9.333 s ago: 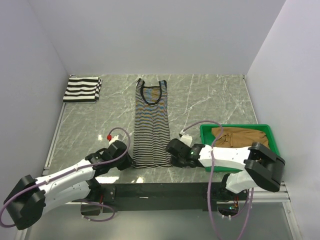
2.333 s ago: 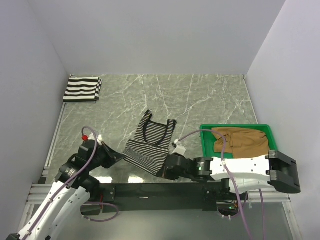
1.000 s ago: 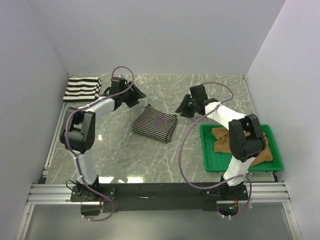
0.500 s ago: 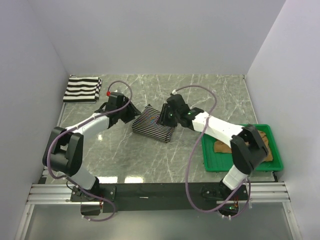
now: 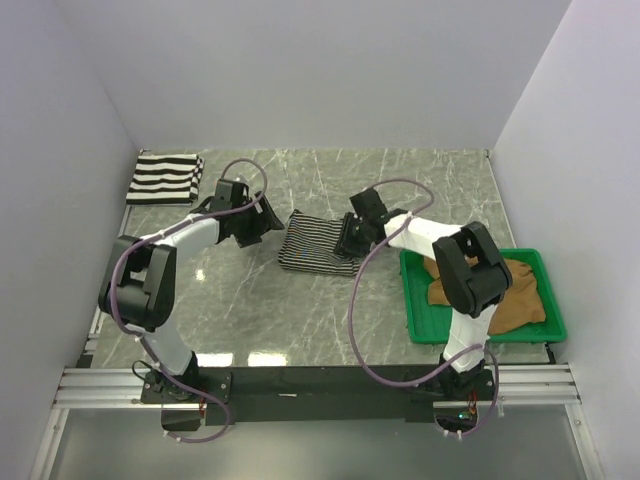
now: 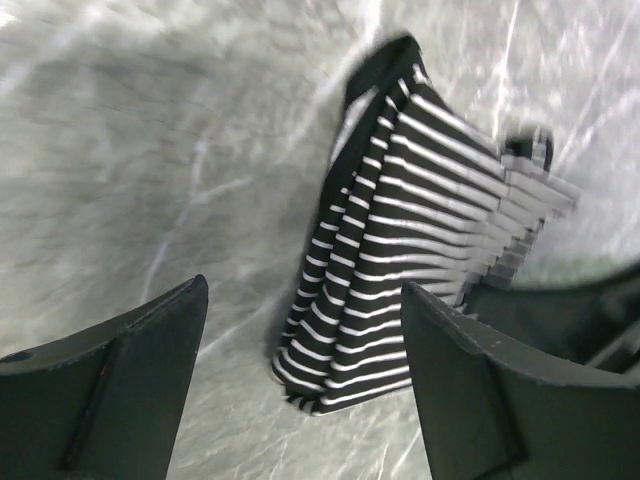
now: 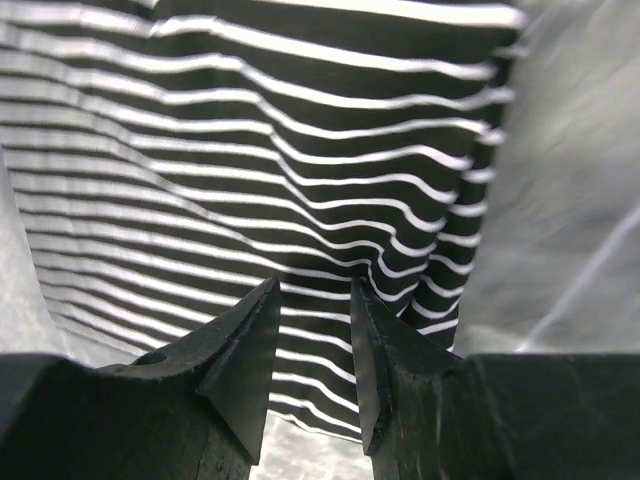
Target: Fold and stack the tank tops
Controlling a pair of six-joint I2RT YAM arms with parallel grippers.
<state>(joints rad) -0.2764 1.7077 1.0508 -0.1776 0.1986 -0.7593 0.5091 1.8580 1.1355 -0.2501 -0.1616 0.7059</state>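
The folded pinstriped tank top is sliding rightward across the tabletop. The left end effector is hanging released. The right end effector is not pinching cloth. Stacking is likely coming next.

I find no writing, label, brand or number that I can read in any view. The pinstriped tank top and the wide-striped tank top show only stripes, the green tray only plain plastic.
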